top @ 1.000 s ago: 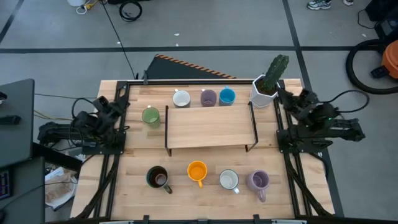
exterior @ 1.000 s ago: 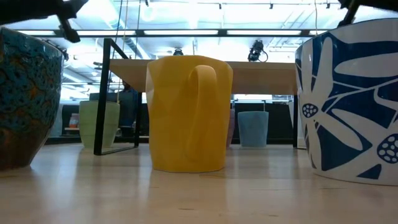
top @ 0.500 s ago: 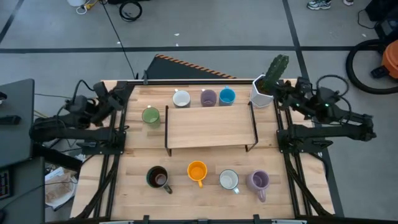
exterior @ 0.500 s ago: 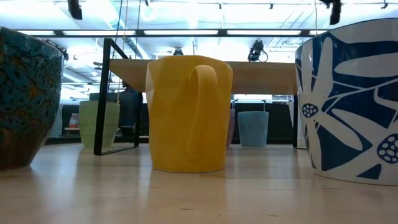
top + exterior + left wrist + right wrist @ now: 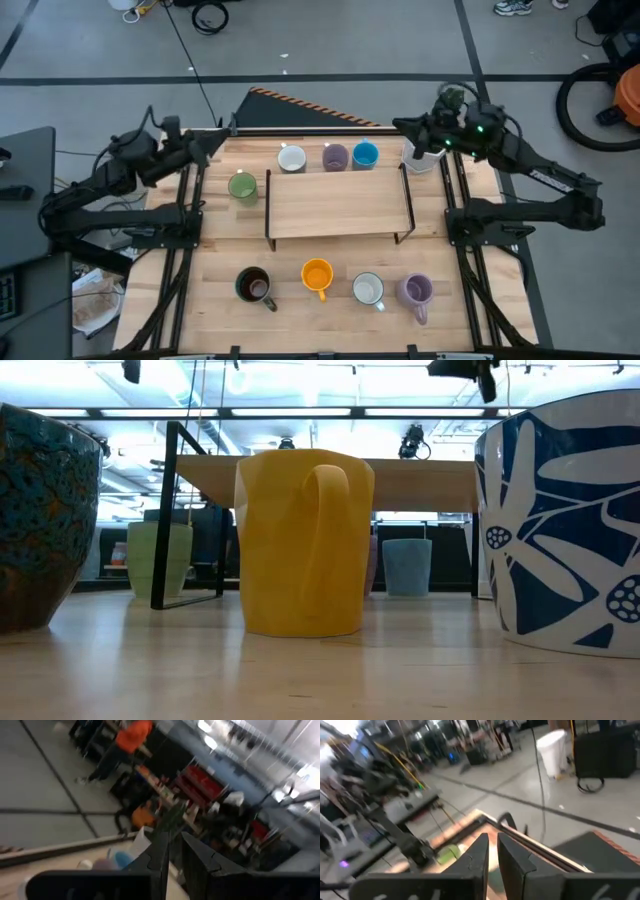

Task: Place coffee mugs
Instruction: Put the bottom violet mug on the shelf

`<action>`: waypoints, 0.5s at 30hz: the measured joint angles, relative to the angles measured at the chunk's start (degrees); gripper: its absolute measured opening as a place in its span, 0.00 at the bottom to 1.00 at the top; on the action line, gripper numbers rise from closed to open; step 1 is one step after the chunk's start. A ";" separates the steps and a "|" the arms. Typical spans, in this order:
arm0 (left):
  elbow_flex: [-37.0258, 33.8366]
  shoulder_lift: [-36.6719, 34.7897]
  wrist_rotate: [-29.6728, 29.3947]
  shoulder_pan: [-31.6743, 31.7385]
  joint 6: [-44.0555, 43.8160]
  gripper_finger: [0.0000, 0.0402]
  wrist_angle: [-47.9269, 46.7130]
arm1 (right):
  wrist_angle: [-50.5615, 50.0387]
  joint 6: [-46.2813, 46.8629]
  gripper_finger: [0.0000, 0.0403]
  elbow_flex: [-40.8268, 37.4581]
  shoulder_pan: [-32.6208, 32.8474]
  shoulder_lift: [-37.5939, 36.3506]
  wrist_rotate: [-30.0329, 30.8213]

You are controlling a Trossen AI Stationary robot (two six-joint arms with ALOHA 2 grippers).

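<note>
Robotics lab set up in a large industrial workshop hall.

A wooden table (image 5: 330, 320) on a dark metal frame stands on a grey concrete floor (image 5: 330, 40) marked with dark lines, with 2 dark robot arms mounted at its sides. Loose cables (image 5: 210, 15) lie on the floor. The low view shows long ceiling strip lights (image 5: 300, 412) across an open hall. Wrist views show red racks (image 5: 200, 787), cluttered workbenches and a person in an orange top (image 5: 132, 735) at a bench.
</note>
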 joint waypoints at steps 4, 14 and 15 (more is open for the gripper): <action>3.24 3.41 5.09 3.02 1.01 0.13 -3.18 | -4.77 -1.77 0.11 4.19 -2.79 4.44 -2.66; 10.70 9.06 12.88 7.67 2.82 0.13 -8.51 | -16.87 -3.74 0.11 12.94 -5.31 10.51 -7.52; 11.45 9.62 13.80 7.80 3.60 0.13 -9.10 | -18.85 -4.75 0.11 14.23 -5.12 10.78 -8.16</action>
